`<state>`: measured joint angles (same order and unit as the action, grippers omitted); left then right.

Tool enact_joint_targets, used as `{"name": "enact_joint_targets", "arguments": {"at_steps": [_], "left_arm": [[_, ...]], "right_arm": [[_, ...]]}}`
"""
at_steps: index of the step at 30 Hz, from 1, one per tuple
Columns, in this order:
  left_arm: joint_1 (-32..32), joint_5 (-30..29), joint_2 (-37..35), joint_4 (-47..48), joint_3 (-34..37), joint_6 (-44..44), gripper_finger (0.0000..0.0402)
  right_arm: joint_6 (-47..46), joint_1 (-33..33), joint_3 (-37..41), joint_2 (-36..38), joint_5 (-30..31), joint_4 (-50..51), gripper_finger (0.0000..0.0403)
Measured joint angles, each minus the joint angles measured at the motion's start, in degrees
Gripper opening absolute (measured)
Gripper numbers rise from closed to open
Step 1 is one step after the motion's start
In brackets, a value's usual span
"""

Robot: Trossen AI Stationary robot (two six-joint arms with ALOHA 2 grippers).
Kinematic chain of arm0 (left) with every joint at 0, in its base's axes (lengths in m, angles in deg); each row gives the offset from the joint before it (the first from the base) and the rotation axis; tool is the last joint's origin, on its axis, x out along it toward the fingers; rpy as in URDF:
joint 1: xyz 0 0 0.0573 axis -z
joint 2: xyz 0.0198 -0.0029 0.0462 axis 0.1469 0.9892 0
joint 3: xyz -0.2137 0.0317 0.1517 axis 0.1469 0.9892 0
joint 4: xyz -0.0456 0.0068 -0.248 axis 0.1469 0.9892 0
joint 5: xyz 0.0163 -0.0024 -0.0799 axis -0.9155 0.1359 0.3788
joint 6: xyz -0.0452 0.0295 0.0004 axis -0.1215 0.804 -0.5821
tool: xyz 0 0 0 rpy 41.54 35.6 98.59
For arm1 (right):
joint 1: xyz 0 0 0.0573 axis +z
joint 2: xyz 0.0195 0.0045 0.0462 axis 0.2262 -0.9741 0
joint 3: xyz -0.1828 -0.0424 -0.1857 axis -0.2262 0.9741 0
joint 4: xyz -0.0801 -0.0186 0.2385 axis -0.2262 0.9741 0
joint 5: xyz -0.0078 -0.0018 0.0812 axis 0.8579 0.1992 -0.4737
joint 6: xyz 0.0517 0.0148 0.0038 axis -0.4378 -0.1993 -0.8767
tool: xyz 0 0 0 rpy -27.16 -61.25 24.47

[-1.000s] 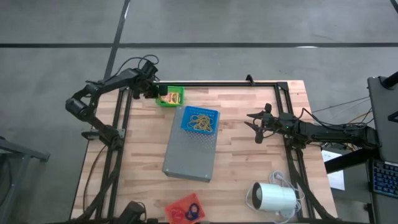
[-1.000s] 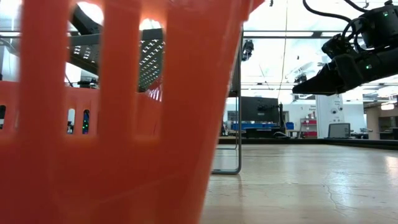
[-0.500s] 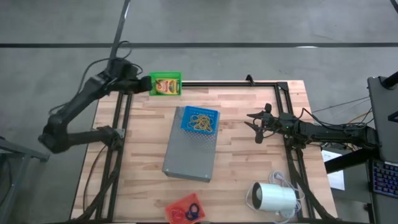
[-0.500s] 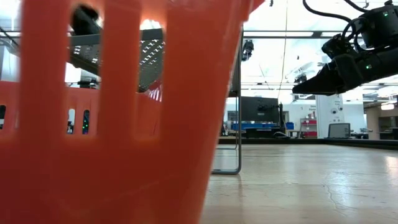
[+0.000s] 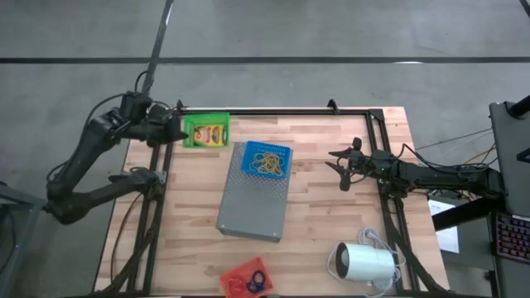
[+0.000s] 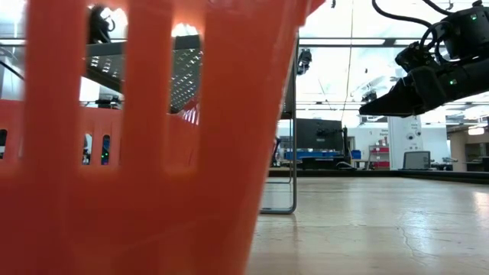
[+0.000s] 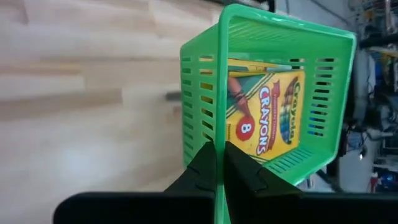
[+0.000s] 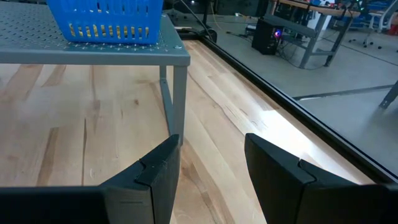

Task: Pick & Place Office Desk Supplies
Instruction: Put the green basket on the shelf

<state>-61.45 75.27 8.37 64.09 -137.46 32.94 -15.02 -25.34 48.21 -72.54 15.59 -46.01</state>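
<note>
Two arms were in sight, and only the left one was at work; we saw the left gripper (image 7: pixel 216 163) clamped on the rim of a green basket (image 5: pixel 205 131) at the far left corner of the table (image 5: pixel 331 207). Its fingers (image 7: pixel 198 171) were pressed together with the basket's thin green wall pinched between them; inside the basket, just beyond the fingertips, lay a yellow crayon box (image 7: pixel 264 115), flat against the basket's floor. In the high view the basket sat over the table's far left edge, the crayon box (image 5: pixel 209 132) showing inside it. We found the thin tan rubber bands (image 5: pixel 267 161) in a blue basket (image 5: pixel 266 159) on the far end of the grey perforated slab (image 5: pixel 252 203); the red and blue rubber rings (image 5: pixel 251 281) lay in an orange basket (image 5: pixel 246 278) at the near edge, well apart from both grippers. The right gripper (image 5: pixel 343 164) hung at the table's right edge, its fingers (image 8: pixel 152 171) spread apart and holding nothing; a white cylinder (image 5: pixel 364 263) lay near the right near corner.
</note>
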Motion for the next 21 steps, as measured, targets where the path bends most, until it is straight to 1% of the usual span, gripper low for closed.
{"name": "enact_joint_targets", "arguments": {"at_steps": [4, 7, 9, 13, 18, 21], "left_arm": [[3.4, 0.2, -1.4, 3.4, 0.1, -2.0, 0.0012], [7.7, -0.5, -2.3, 4.3, 0.1, -3.4, 0.0012], [11.2, -2.0, -3.6, 5.1, 0.1, -6.2, 0.0012], [19.6, -5.6, -5.8, 5.5, 0.1, -14.9, 0.0012], [31.6, -7.6, -6.6, 5.3, 0.0, -23.1, 0.0012], [39.7, -12.4, -5.6, 4.9, 0.2, -27.7, 0.0012]], "right_arm": [[0.0, 0.0, 0.0, 0.0, 0.0, 0.0, 0.0178], [0.0, 0.0, 0.0, 0.0, 0.0, 0.0, 0.0178], [0.0, 0.0, 0.0, 0.0, 0.0, 0.0, 0.0178], [0.0, 0.0, 0.0, 0.0, 0.0, 0.0, 0.0178], [0.0, 0.0, 0.0, 0.0, 0.0, 0.0, 0.0178], [0.0, 0.0, 0.0, 0.0, 0.0, 0.0, 0.0178]]}}
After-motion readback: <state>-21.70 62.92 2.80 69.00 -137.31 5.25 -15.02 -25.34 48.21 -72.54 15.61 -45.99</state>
